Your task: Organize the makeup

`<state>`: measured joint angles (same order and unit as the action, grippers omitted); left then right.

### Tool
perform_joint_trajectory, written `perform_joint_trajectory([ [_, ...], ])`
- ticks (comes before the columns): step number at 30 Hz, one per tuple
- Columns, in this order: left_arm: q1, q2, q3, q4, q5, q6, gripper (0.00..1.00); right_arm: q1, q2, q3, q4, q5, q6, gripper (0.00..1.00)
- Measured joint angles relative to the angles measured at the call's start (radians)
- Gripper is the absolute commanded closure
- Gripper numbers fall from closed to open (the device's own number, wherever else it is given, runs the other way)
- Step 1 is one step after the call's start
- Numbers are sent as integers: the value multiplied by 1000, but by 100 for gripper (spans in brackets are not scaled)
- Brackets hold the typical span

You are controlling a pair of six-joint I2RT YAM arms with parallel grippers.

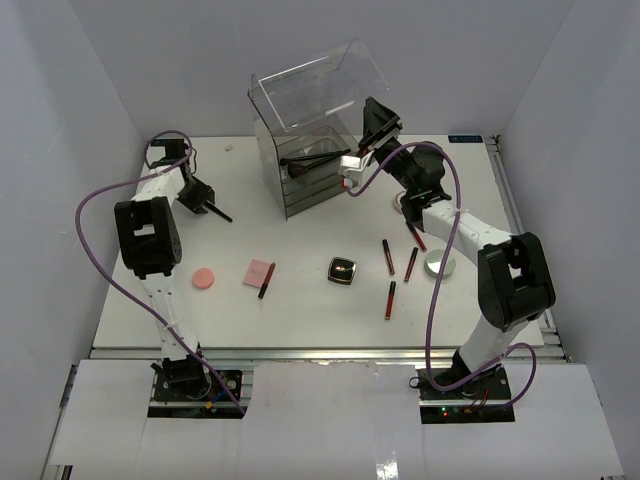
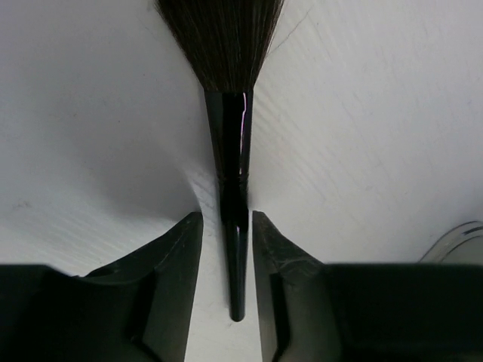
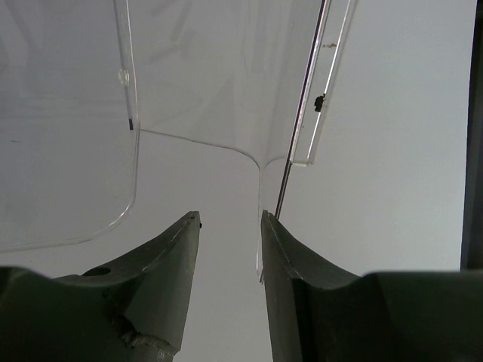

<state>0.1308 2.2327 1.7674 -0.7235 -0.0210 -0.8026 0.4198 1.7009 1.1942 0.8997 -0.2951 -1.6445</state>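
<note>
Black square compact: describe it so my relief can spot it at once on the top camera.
Start at the tall clear drawer box at the back of the table and come toward the near edge. The black square compact lies mid-table, between the pink square palette on its left and slim red-and-black tubes on its right. It alone is dark and square.

The clear box (image 1: 300,175) stands at the back middle of the tabletop (image 1: 300,325). Its raised lid (image 1: 320,85) overhangs it, and the right hand (image 3: 230,219) sits with jaws apart at the lid's right edge. A bare band runs between the box and the row of pink disc (image 1: 204,277), palette (image 1: 257,271), compact (image 1: 343,270) and tubes (image 1: 386,257). The right arm (image 1: 440,215) crosses above the tin (image 1: 440,263). At back left, the left hand (image 2: 227,219), its jaws apart, and the brush (image 2: 230,136) bar the way.
</note>
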Motion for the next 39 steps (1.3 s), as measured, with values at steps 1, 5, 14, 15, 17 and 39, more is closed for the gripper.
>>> perform_joint_trajectory([
  [1,-4,-7,-13,10,-4,23,47,0,0,0,0,0,2,55],
  [5,-21,-17,-28,39,-25,100,46,0,-6,-9,3,0,7,55],
  [14,-60,-18,-40,54,-112,185,72,0,-9,-15,9,0,12,55],
  [15,-60,-18,-43,57,-113,189,72,0,-10,-15,9,0,13,55],
  [17,-60,-22,-50,64,-112,195,75,0,-10,-15,12,0,14,56],
  [39,-190,-532,-590,284,193,338,100,0,-30,-48,27,-3,27,56],
])
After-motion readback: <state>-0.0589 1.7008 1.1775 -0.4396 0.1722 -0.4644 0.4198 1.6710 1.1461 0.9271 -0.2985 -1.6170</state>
